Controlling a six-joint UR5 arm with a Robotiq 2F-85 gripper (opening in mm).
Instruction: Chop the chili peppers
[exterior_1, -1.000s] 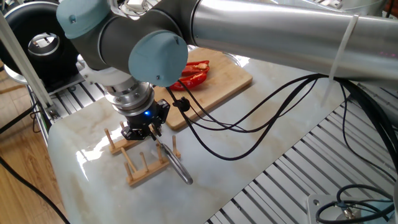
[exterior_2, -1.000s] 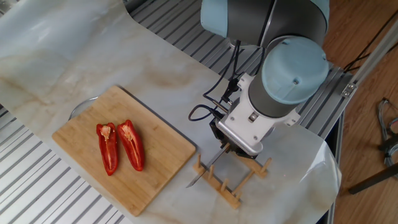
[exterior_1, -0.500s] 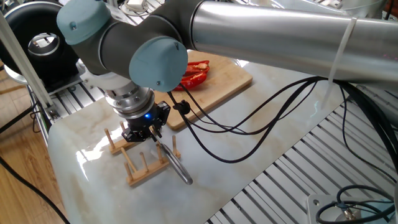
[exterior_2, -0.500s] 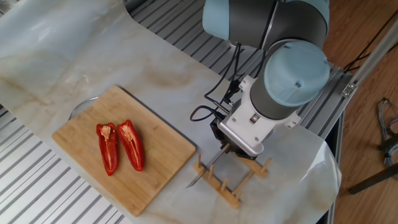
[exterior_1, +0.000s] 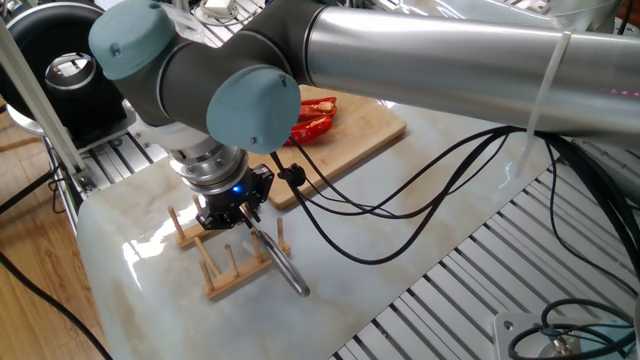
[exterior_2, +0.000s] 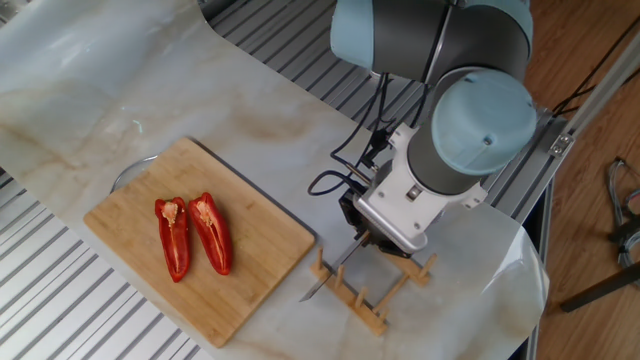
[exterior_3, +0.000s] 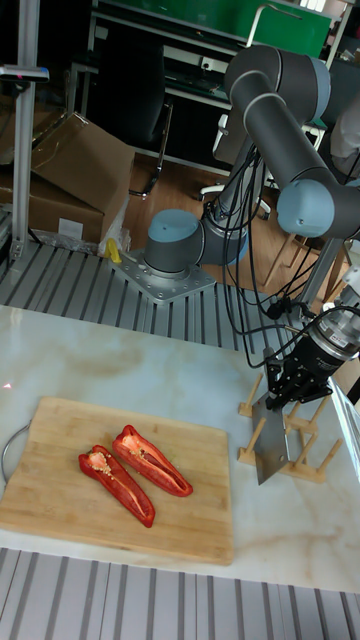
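Barely shifting, my arm's elbow drifts slightly while the gripper (exterior_3: 290, 397) sits over the wooden rack (exterior_2: 372, 287), jaws hidden — I can't tell their grip on the knife (exterior_3: 270, 450). Chili peppers (exterior_2: 192, 235) lie on the cutting board (exterior_2: 250, 270), well apart from it.

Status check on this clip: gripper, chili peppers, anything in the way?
Gripper down at the wooden rack, at the knife handle; grip unclear. Two chili pepper halves on the cutting board. Nothing between rack and board.
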